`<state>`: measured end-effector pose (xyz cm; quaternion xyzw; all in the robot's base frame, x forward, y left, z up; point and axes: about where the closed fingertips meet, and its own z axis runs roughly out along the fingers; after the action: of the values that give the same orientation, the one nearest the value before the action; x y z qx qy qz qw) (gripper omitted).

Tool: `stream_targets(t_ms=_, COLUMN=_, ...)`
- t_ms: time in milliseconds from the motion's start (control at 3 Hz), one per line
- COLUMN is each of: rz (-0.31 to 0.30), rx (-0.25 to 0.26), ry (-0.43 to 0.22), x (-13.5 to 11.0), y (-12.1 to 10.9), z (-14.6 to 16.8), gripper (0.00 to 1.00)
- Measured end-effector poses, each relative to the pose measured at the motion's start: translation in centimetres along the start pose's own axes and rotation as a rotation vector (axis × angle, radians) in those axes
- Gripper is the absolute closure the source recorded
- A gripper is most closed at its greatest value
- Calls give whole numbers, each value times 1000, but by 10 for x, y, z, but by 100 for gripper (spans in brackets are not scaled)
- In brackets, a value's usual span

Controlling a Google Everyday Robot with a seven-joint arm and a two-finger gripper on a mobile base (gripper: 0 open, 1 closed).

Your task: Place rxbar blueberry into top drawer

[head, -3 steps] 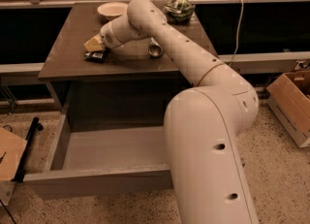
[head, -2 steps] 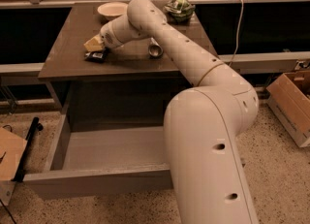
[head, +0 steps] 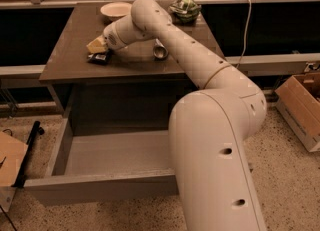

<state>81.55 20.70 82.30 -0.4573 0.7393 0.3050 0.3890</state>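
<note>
Bar [head: 100, 58] sits under my gripper [head: 96, 46] on the table [head: 65, 66]; grasp I cannot tell. Next, lift it into the drawer [head: 100, 188].

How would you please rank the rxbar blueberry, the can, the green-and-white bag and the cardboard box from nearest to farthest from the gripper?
The gripper is over the table, toward its left edge in the camera view.
1. rxbar blueberry, right beside it.
2. can, mid-table to the right.
3. green-and-white bag, table's back right.
4. cardboard box, floor at far right.
</note>
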Motion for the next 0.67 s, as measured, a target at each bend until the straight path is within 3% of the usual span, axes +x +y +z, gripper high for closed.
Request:
stream_targets(t_ms=333, rz=0, rx=0, ry=0, x=0, y=0, z=0, gripper=35)
stream_targets(t_ms=667, rz=0, rx=4, ry=1, x=0, y=0, z=-1, gripper=4)
